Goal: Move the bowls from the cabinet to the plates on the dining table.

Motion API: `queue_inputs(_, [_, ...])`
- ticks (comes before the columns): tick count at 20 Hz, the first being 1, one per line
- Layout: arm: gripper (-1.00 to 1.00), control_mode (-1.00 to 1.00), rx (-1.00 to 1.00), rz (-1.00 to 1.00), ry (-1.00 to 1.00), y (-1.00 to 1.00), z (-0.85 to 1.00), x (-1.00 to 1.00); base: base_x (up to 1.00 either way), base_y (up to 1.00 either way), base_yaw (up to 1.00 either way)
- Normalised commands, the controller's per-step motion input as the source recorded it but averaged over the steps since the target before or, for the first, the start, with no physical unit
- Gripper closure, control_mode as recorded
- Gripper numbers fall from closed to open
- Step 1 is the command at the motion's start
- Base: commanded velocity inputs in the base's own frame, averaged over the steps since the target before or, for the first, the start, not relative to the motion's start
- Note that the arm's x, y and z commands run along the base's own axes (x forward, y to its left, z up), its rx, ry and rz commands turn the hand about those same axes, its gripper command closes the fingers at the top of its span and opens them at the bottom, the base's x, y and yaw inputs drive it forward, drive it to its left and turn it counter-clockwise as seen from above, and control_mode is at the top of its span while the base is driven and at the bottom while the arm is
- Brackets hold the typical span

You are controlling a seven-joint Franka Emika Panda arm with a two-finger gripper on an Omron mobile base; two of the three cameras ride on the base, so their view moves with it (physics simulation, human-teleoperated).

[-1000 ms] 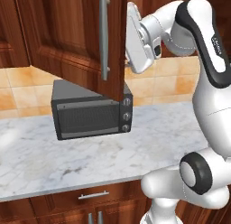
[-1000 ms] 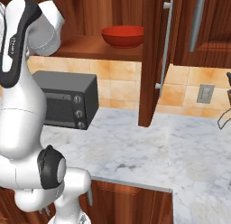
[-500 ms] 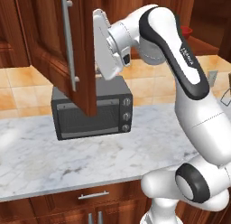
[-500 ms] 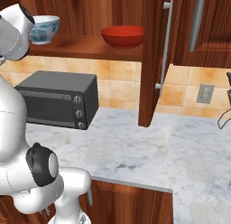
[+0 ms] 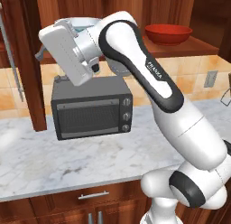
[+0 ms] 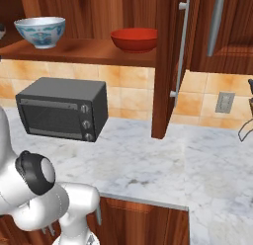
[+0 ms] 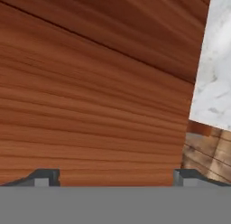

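Observation:
The cabinet stands open with both bowls on its shelf. The grey-white bowl with a blue pattern sits at the left and the red bowl to its right. In the left base view the red bowl is plain, while my hand hides most of the patterned bowl. My gripper is up at shelf height, left of the bowls, facing the cabinet's left door. In the hand view the gripper is open, with wood grain close ahead and nothing between its fingers. The plates and the dining table are out of view.
A dark toaster oven sits on the marble counter right under the shelf. The right door juts out over the counter, with its silver bar handle. Drawer fronts run below the counter's edge.
The left cabinet door has swung further open to the left, and my hand has followed it leftward. The patterned bowl has come into sight on the shelf.

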Motion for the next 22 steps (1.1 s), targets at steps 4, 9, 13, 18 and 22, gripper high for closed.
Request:
queue_inputs(4, [-1.00, -1.00, 0.00, -0.02, -0.19, 0.71, -0.06, -0.04, 0.00, 0.00, 0.00])
queue_inputs(9, [-1.00, -1.00, -0.06, -0.01, -0.21, 0.43, -0.01, -0.15, 0.00, 0.00, 0.00])
queue_inputs(13, [-1.00, -1.00, -0.07, 0.00, -0.04, 0.15, -0.01, -0.02, 0.00, 0.00, 0.00])
queue_inputs(18, [-1.00, -1.00, -0.01, 0.00, 0.00, -0.47, 0.07, -0.04, 0.00, 0.00, 0.00])
queue_inputs(22, [-1.00, -1.00, 0.00, 0.00, 0.00, -0.89, 0.21, -0.09, 0.00, 0.00, 0.00])
